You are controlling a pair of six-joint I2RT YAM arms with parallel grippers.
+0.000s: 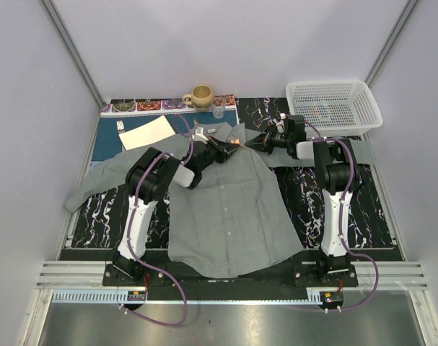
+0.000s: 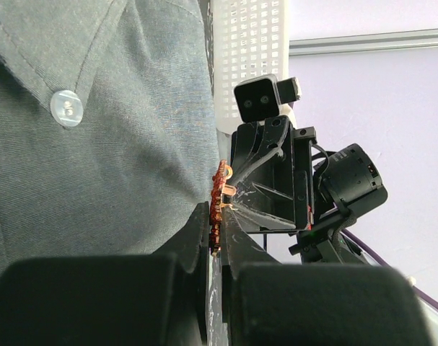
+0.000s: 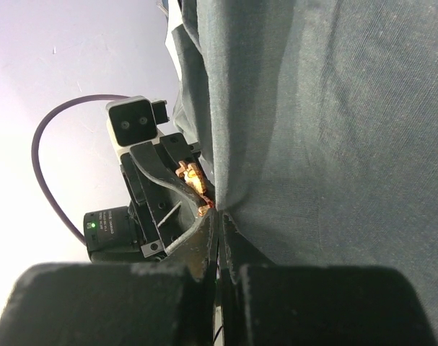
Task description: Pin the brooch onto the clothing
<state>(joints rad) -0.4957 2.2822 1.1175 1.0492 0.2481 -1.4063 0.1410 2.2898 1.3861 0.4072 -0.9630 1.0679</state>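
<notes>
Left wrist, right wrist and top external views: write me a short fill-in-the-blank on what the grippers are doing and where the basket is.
1. The left gripper is shut on the ____.
2. The right gripper has its jaws ____.
3. The white basket stands on the robot's far ____ side.
Missing words: brooch; shut; right.

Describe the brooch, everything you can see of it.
The brooch is a tiny orange-red ornament with a bumpy, irregular edge, seen edge-on in the left wrist view. Pale metal-looking fittings jut from its back, where the tip of the shut right gripper sits. The left gripper pinches its lower part; the grey shirt lies against its face.
</notes>
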